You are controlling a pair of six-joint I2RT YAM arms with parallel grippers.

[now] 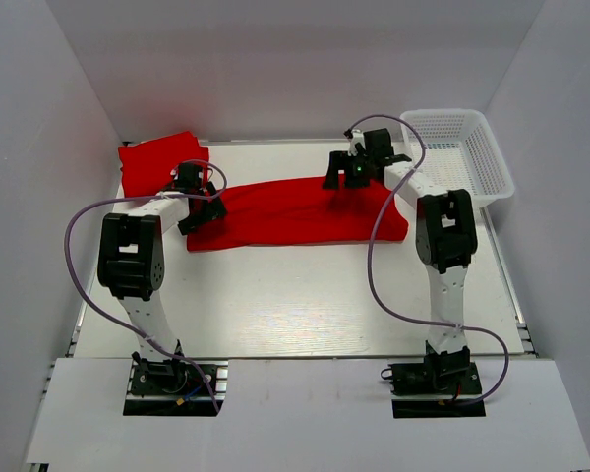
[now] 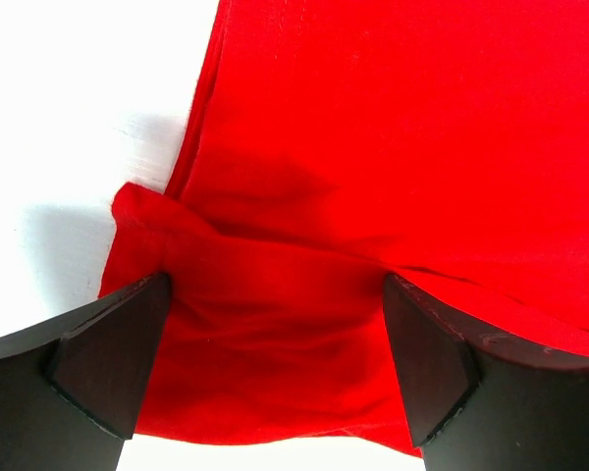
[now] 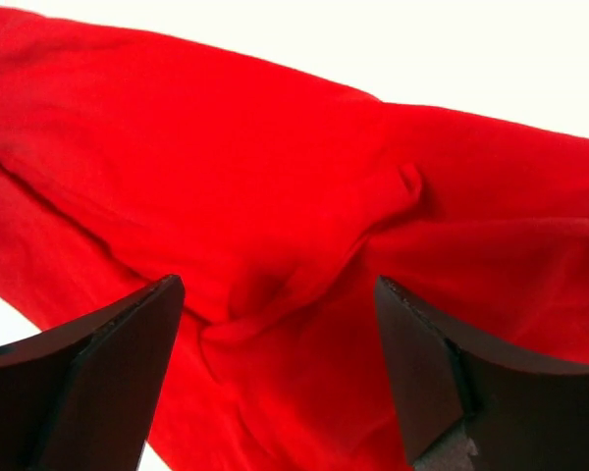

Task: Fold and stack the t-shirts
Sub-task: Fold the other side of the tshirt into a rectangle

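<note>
A red t-shirt (image 1: 305,211) lies folded into a long band across the middle of the table. A second red t-shirt (image 1: 157,162) lies folded at the back left. My left gripper (image 1: 202,211) is open over the band's left end; in the left wrist view its fingers (image 2: 113,358) straddle the cloth (image 2: 275,334) near a sleeve edge. My right gripper (image 1: 349,175) is open over the band's back edge toward its right end; in the right wrist view wrinkled cloth (image 3: 275,294) lies between its fingers (image 3: 422,363).
A white mesh basket (image 1: 477,157) stands at the back right corner, close behind the right arm. White walls enclose the table on three sides. Purple cables loop beside both arms.
</note>
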